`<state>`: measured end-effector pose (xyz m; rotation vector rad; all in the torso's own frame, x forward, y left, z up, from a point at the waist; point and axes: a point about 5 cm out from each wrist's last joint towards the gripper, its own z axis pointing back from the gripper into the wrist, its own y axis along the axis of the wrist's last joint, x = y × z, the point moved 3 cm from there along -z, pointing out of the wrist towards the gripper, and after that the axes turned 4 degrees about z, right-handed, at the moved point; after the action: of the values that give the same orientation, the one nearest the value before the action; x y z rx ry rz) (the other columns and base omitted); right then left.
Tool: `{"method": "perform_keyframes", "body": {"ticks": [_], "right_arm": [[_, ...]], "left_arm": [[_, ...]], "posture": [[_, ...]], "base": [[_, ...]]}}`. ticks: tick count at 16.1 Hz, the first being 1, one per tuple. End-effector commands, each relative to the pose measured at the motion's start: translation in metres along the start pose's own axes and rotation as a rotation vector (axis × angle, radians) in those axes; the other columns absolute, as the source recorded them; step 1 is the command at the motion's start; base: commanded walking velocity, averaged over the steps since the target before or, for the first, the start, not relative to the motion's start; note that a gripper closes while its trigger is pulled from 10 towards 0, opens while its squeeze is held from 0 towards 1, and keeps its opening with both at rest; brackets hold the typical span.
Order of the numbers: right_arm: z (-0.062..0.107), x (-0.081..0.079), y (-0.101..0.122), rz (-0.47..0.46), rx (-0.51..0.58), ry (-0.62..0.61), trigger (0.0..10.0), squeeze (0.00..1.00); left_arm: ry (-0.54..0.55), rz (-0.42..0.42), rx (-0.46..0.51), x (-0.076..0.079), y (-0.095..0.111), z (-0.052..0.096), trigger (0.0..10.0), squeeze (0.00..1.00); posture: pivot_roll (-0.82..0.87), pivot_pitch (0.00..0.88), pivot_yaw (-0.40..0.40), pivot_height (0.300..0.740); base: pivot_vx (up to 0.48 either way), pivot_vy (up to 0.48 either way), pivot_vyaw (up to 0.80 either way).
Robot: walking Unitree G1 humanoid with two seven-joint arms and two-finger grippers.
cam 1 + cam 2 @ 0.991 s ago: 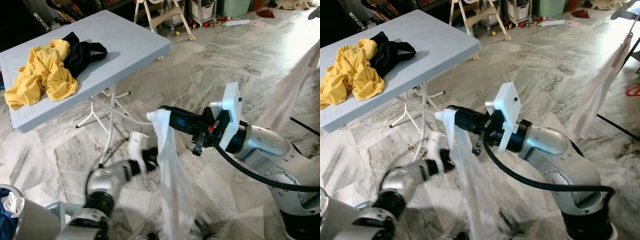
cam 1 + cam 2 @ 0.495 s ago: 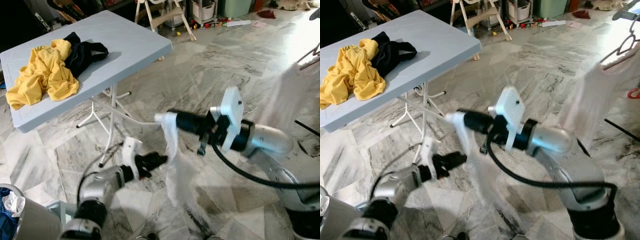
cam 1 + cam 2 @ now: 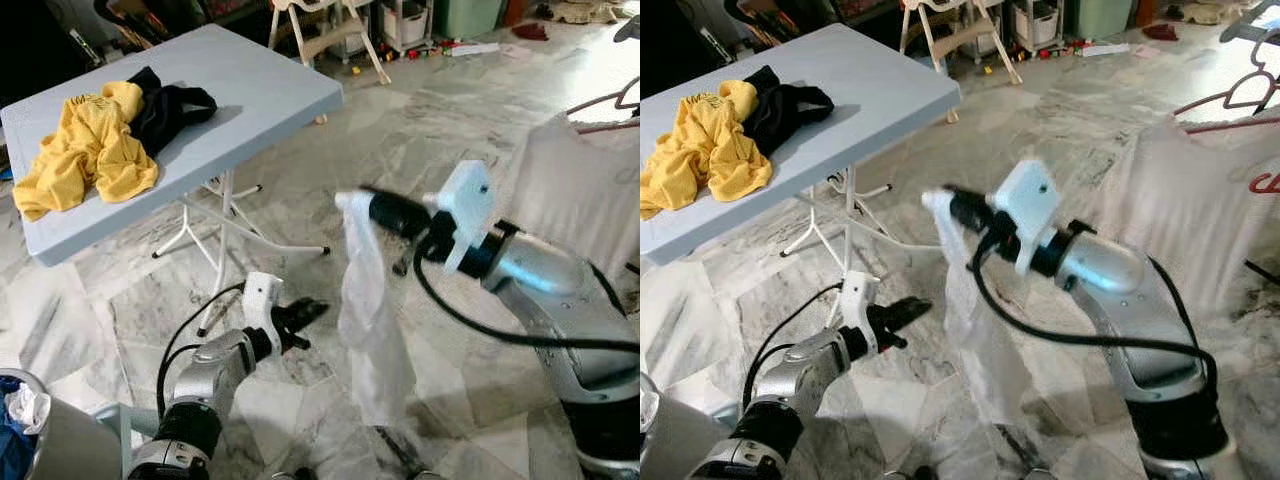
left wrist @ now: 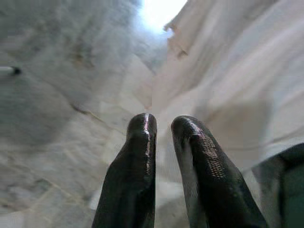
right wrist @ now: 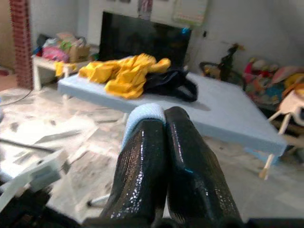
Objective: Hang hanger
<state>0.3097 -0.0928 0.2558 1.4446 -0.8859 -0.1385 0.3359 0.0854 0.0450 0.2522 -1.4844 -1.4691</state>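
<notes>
Left hand (image 3: 300,318): low over the marble floor (image 3: 420,130), fingers apart, empty, just beside the hanging cloth.

Right hand (image 3: 375,208): held out at mid-height, fingers clamped on the top edge of a white garment (image 3: 372,320). A pale blue-white bit of it shows pinched between the fingertips in the right wrist view. The garment hangs straight down in a narrow, sheer, limp column, its lower end near the floor. Cannot tell whether a hanger is inside it; none made out at the grip.

Further right: a second white garment (image 3: 1185,215) already hangs on a red hanger (image 3: 1225,100), hooked on something at the frame edge.

Far left: table (image 3: 260,95) with yellow shirt (image 3: 85,145) and black cloth (image 3: 165,105).

Judgement: mid-task. Garment lifted and carried; hooking it beside the hung one is still to do.
</notes>
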Motion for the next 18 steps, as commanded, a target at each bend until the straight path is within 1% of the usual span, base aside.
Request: {"method": "perform_keyframes", "body": {"ticks": [1, 2, 4, 6, 7, 8, 9, 10, 11, 12, 13, 18], "right_arm": [[-0.004, 0.006, 0.013, 0.039, 0.049, -0.028, 0.0, 0.0], [-0.005, 0.008, 0.016, 0.043, 0.062, -0.042, 0.0, 0.0], [-0.008, 0.011, 0.021, 0.051, 0.079, -0.052, 0.0, 0.0], [-0.009, 0.011, 0.024, 0.041, 0.096, -0.046, 0.0, 0.0], [-0.01, 0.009, 0.028, 0.021, 0.116, -0.027, 0.0, 0.0], [-0.01, 0.007, 0.032, 0.007, 0.13, -0.006, 0.0, 0.0], [-0.01, 0.005, 0.033, 0.0, 0.136, 0.004, 0.0, 0.0], [-0.01, 0.004, 0.033, -0.004, 0.138, 0.011, 0.0, 0.0], [-0.01, 0.002, 0.034, -0.01, 0.141, 0.02, 0.0, 0.0], [-0.01, 0.001, 0.034, -0.012, 0.142, 0.022, 0.0, 0.0], [-0.01, -0.001, 0.036, -0.026, 0.152, 0.032, 0.0, 0.0], [-0.01, -0.007, 0.041, -0.058, 0.167, 0.071, 0.0, 0.0]], "left_arm": [[0.071, -0.008, 0.036, -0.011, 0.008, 0.003, 0.0, 0.0], [0.098, -0.002, 0.038, -0.014, 0.008, 0.003, 0.0, 0.0], [0.118, 0.001, 0.045, -0.015, 0.007, 0.003, 0.0, 0.0], [0.117, 0.009, 0.046, -0.014, 0.006, 0.002, 0.0, 0.0], [0.098, 0.009, 0.061, -0.01, 0.007, 0.0, 0.0, 0.0], [0.058, 0.014, 0.084, -0.002, 0.013, -0.004, 2.8, 0.0], [0.036, 0.021, 0.106, 0.003, 0.017, -0.007, 10.0, 0.0], [0.031, 0.031, 0.124, 0.004, 0.022, -0.009, 10.0, 0.0], [0.019, 0.044, 0.129, 0.006, 0.024, -0.011, 10.0, 1.0], [0.009, 0.051, 0.128, 0.007, 0.025, -0.011, 10.0, 1.0], [-0.024, 0.056, 0.125, 0.011, 0.026, -0.013, 10.0, 1.0], [-0.066, 0.062, 0.125, 0.016, 0.028, -0.016, 10.0, 1.0]], "posture": [[-0.25, 0.118, 0.163, 0.74], [-0.25, 0.118, 0.163, 0.74], [-0.25, 0.121, 0.164, 0.74], [-0.26, 0.124, 0.161, 0.74], [-0.26, 0.125, 0.163, 0.74], [-0.26, 0.126, 0.161, 0.74], [-0.26, 0.126, 0.163, 0.74], [-0.26, 0.127, 0.164, 0.74], [-0.26, 0.127, 0.166, 0.74], [-0.26, 0.127, 0.166, 0.74], [-0.26, 0.127, 0.169, 0.74], [-0.27, 0.129, 0.172, 0.74]], "base": [[0.0, 0.0, 0.0], [0.0, 0.0, 0.0], [0.0, 0.0, 0.0], [0.0, 0.0, 0.0], [0.0, 0.0, 0.0], [0.0, 0.0, 0.0], [0.0, 0.0, 0.0], [0.0, 0.0, 0.0], [0.0, 0.0, 0.0], [0.0, 0.0, 0.0], [0.0, 0.0, 0.0], [0.0, 0.0, 0.0]]}}
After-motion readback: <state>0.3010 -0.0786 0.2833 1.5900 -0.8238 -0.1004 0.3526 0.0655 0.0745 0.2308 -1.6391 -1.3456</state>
